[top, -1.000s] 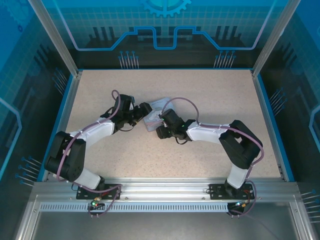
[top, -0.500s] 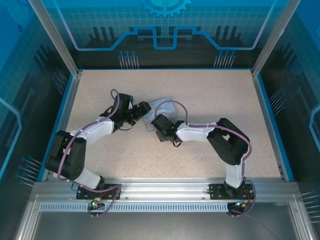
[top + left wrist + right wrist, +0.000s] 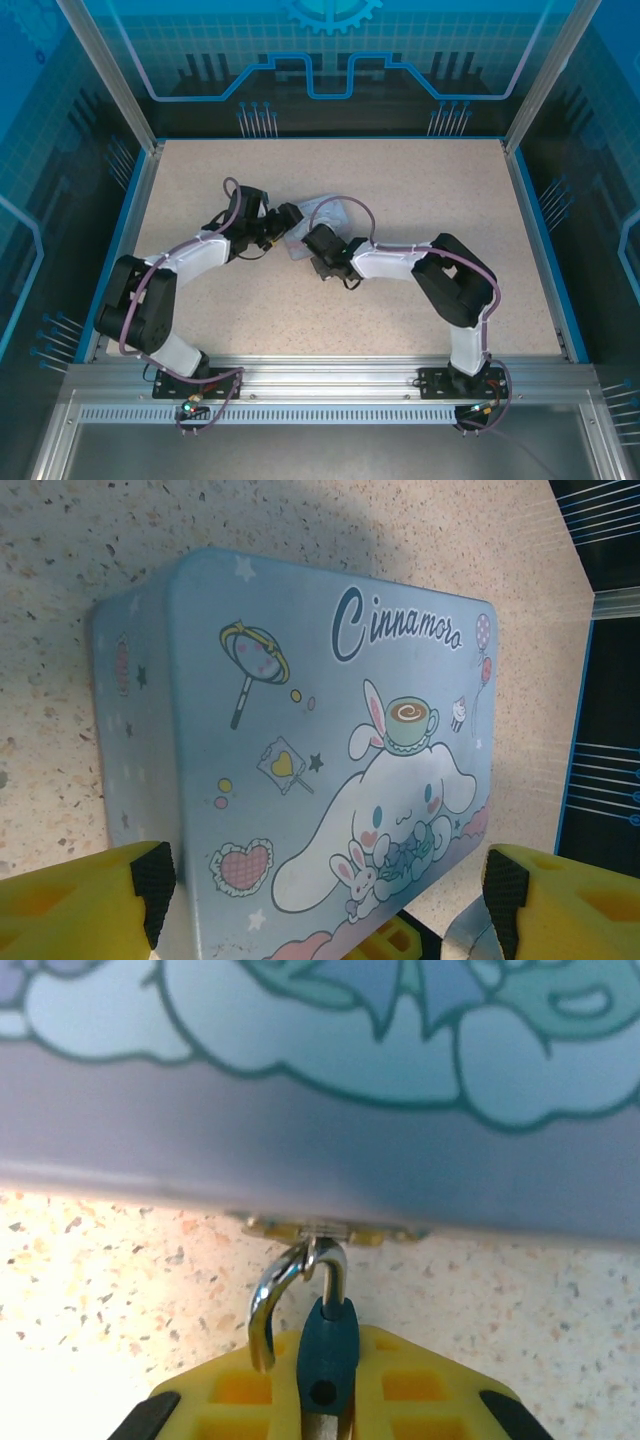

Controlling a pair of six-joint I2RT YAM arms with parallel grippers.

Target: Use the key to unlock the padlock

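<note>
We see the right gripper [image 3: 325, 1385] pinching the padlock [image 3: 326, 1345] by its body, we think to unhook it from the clasp | the padlock is small and dark blue-green, its silver loop [image 3: 270, 1305] hooked in the clasp [image 3: 320, 1228] on the side of the tin [image 3: 330, 730] | the left gripper [image 3: 328, 885] is spread wide, hovering by the tin, not holding it

Lab robot cell: speckled table [image 3: 400, 190], aluminium frame rails [image 3: 330, 375], blue printed enclosure panels [image 3: 330, 60].
</note>
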